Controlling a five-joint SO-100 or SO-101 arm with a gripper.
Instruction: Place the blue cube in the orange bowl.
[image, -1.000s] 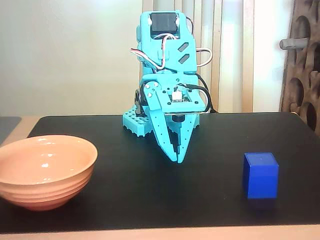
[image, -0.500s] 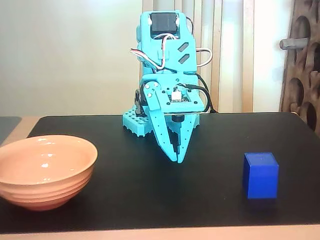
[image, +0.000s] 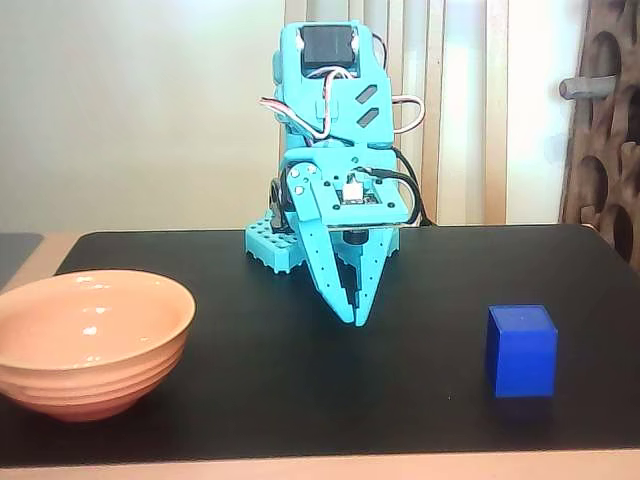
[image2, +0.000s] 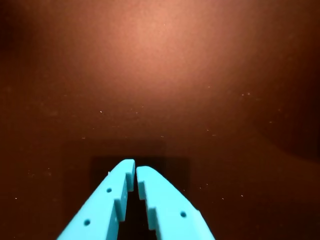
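Note:
The blue cube (image: 521, 351) sits on the black table mat at the right front in the fixed view. At the left front stands the orange bowl (image: 88, 340), wide, ridged and with nothing inside. My turquoise gripper (image: 354, 318) hangs point-down at the mat's centre, between the two, its fingers closed together on nothing. The wrist view shows only the gripper (image2: 135, 171) tips meeting over bare dark mat; cube and bowl are out of that view.
The arm's turquoise base (image: 275, 245) stands at the back centre of the mat (image: 300, 390). A wooden panel with round holes (image: 608, 130) rises at the right edge. The mat's front edge runs along the bottom of the fixed view.

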